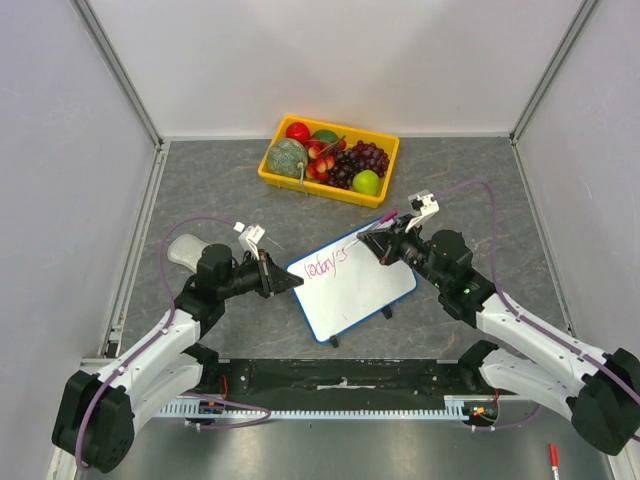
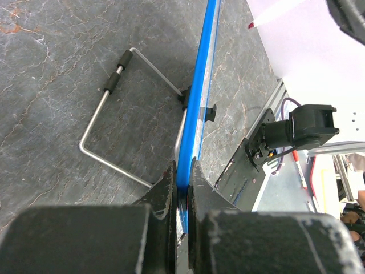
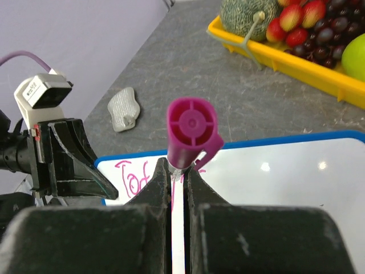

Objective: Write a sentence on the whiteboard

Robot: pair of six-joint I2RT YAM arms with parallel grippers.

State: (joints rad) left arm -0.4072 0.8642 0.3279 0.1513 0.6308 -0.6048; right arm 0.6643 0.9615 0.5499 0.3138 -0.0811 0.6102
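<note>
The small white blue-rimmed whiteboard (image 1: 355, 290) is sitting in the middle of the grey mottled bench (image 1: 470, 190); the left fingers (image 2: 163, 194) are clamping its blue edge, and the right fingers (image 3: 155, 188) are pinching a magenta marker (image 3: 191, 125) above the pink handwritten sentence (image 1: 325, 266)

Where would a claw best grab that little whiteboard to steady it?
Its thin blue rim, at the whiteboard's left edge, coming from the left. The board is flat and slim, so a claw closes over the edge and the writing face stays free. The left claw pinches it there.
</note>
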